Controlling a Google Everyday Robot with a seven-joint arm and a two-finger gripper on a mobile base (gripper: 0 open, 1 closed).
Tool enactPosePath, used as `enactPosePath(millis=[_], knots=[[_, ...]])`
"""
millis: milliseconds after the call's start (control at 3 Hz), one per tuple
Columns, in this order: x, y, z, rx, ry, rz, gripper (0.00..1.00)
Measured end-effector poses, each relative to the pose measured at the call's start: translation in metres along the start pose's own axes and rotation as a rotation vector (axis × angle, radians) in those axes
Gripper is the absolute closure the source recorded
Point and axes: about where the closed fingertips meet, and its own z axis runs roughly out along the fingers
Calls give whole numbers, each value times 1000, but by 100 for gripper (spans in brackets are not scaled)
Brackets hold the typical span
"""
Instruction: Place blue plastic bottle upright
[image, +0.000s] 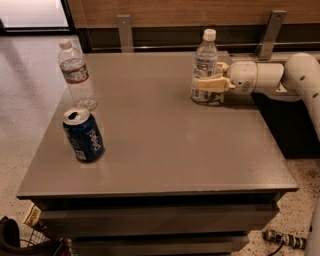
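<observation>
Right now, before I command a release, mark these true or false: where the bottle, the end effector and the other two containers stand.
1. The blue plastic bottle stands upright on the table, cap on. True.
2. The end effector hangs free above the table's middle. False: it is closed around the blue plastic bottle's lower half, near the far right edge.
3. The Pepsi can lies on its side. False: it stands on its base near the front left edge.
4. The red-label bottle stands behind the Pepsi can, on the left side. True.
</observation>
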Motion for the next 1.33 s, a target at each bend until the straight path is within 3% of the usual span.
enactPosePath(millis=[333,667,1333], knots=[[-2,0,0,0,0,0,87],[-2,0,0,-1,0,0,54],[-3,0,0,-1,0,0,8]])
